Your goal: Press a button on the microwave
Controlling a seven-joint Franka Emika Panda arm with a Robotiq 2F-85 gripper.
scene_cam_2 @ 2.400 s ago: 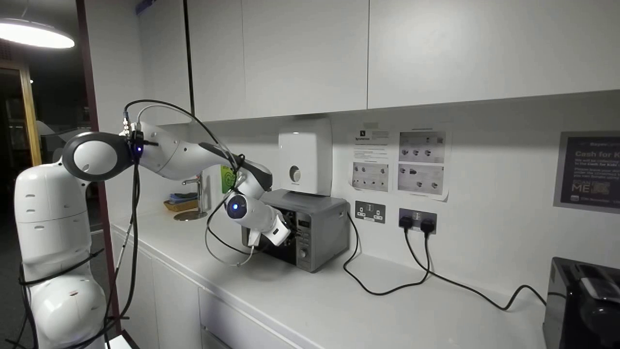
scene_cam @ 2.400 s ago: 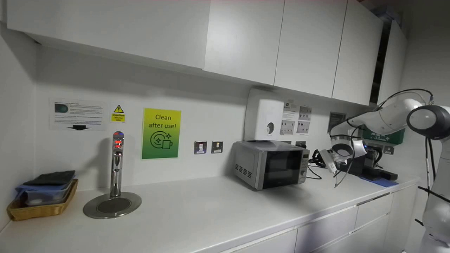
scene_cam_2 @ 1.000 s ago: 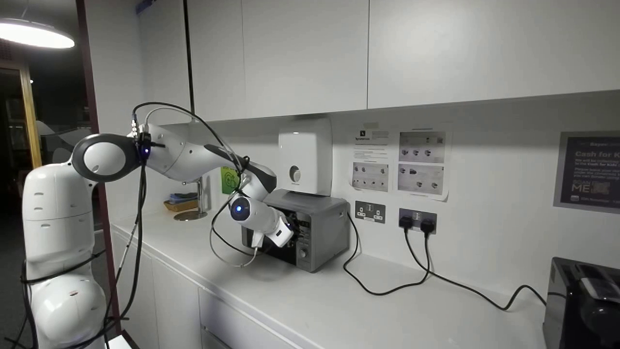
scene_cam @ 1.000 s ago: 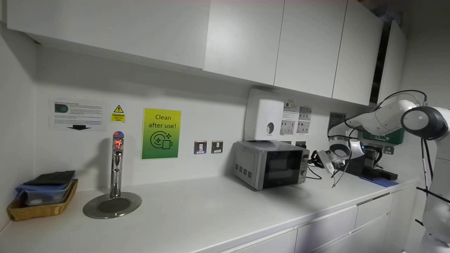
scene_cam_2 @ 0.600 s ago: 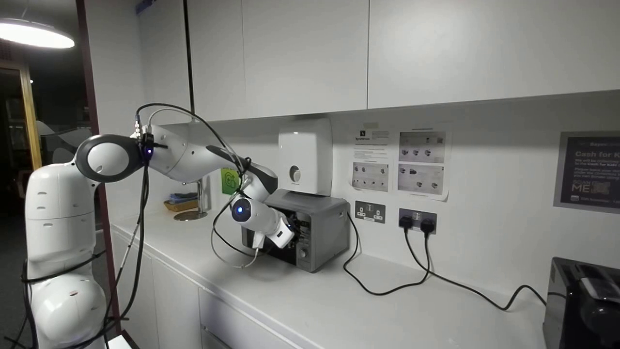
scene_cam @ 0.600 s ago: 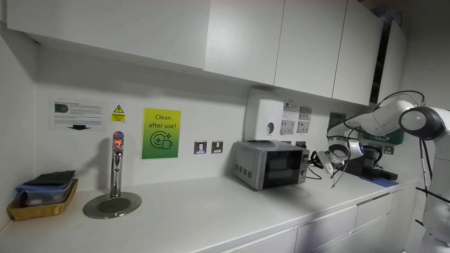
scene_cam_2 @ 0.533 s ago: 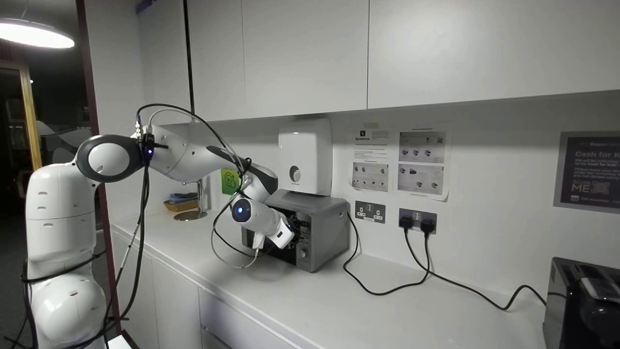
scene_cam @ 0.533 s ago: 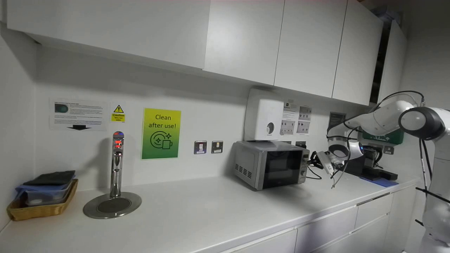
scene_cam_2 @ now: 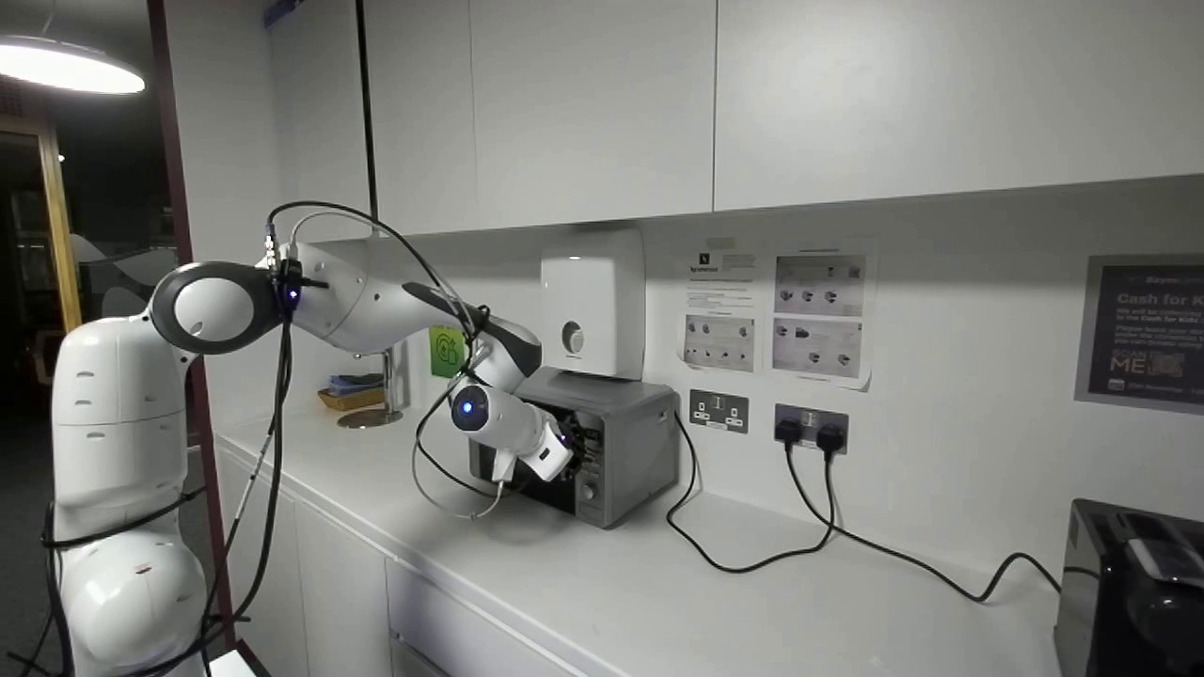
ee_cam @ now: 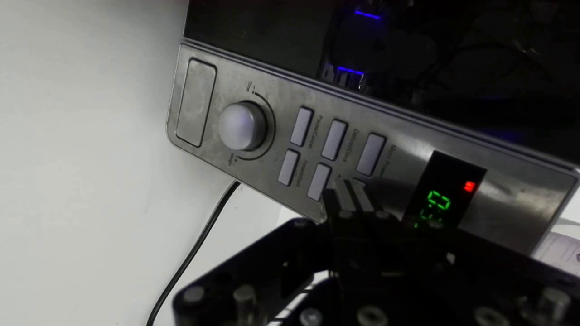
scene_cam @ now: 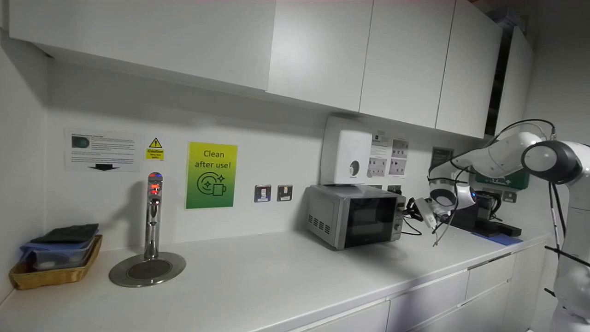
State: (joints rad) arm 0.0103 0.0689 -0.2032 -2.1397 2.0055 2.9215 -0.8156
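boxy silver-grey microwave (scene_cam: 343, 214) with dark glass door (scene_cam: 370, 219): stands on the long white tabletop (scene_cam: 258, 281) by its back edge, apart from the front edge; seen in both exterior views. slotted vents (scene_cam: 319, 224) on its side show in an exterior view.

only the wrist view gives the brushed-metal control panel (ee_cam: 405, 160) in detail: oblong pale-grey buttons (ee_cam: 335, 139) in two rows, round grey knob (ee_cam: 240, 127), black display (ee_cam: 446, 185) with a red lit mark (ee_cam: 469, 186) and green digits (ee_cam: 438, 200), the digits partly covered.

black hand (ee_cam: 354, 192): pale fingertips (ee_cam: 345, 197) pressed together, side by side, in front of the end of the lower button row, near the display. contact with a button: cannot tell.

jointed white arm (scene_cam_2: 362, 306) hides part of door and panel, and most of the hand, in an exterior view. black plugs (scene_cam_2: 788, 431) in the grey wall socket (scene_cam_2: 809, 415) show clearly there.

shallow tan wicker basket (scene_cam: 54, 278): at the tabletop's back corner. polished steel tap column (scene_cam: 152, 226): near the back edge, between basket and microwave. lettering on the yellow-green paper sign (scene_cam: 212, 175) is legible in an exterior view.
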